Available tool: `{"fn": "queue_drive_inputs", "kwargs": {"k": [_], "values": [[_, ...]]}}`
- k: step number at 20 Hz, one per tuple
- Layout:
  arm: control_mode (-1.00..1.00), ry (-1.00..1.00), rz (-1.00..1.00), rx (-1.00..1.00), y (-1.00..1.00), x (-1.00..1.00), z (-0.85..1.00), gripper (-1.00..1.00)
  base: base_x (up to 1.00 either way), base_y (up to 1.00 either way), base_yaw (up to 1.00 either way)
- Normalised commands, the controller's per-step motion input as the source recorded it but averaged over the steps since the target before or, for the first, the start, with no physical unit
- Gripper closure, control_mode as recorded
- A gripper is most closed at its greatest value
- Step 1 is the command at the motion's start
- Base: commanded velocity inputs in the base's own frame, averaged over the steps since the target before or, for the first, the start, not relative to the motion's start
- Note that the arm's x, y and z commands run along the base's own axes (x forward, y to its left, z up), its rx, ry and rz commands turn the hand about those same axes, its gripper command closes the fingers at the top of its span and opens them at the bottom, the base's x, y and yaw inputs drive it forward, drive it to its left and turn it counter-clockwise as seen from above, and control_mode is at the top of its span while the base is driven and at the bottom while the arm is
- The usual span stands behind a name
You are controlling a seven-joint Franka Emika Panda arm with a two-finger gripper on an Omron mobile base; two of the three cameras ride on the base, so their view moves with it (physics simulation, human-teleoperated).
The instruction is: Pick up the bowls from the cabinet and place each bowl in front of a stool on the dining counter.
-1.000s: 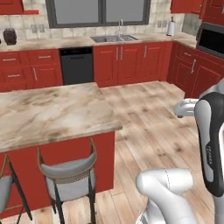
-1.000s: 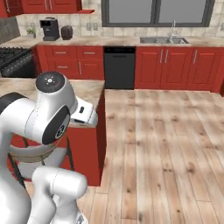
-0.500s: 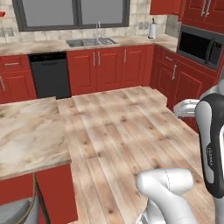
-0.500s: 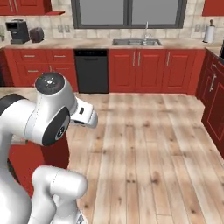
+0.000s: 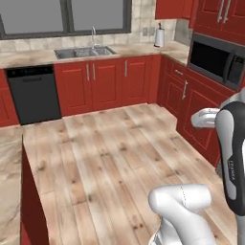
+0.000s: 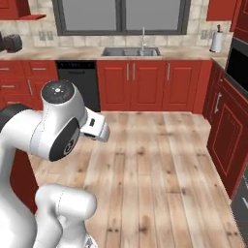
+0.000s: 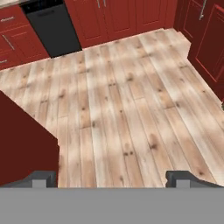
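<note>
my gripper (image 7: pixel 111 178) rides empty, jaws wide apart, ready for a bowl. i see no bowls yet; the dining counter (image 5: pixel 8 191) edge sits at nine o'clock.

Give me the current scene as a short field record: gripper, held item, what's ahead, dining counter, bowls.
gripper: gripper open, fingertips far apart over bare floor
held: nothing between the jaws
ahead: wood floor, red lower cabinets under the sink, black dishwasher
right side: microwave set in the red cabinetry, paper towel roll on the back counter
dining counter: dining counter corner at left edge of the left base view, red side panel facing the floor
bowls: none visible
</note>
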Motion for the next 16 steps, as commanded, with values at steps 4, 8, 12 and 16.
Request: {"fn": "queue_drive_inputs", "kwargs": {"k": [4,8,12,16], "values": [[1.0,0.0,0.0,0.0,0.0,0.0,0.0,-1.0,1.0,-0.13,-0.08],[1.0,0.0,0.0,0.0,0.0,0.0,0.0,-1.0,1.0,-0.03,-0.17],[1.0,0.0,0.0,0.0,0.0,0.0,0.0,-1.0,1.0,-0.11,-0.36],[1.0,0.0,0.0,0.0,0.0,0.0,0.0,-1.0,1.0,-0.06,-0.4]]}}
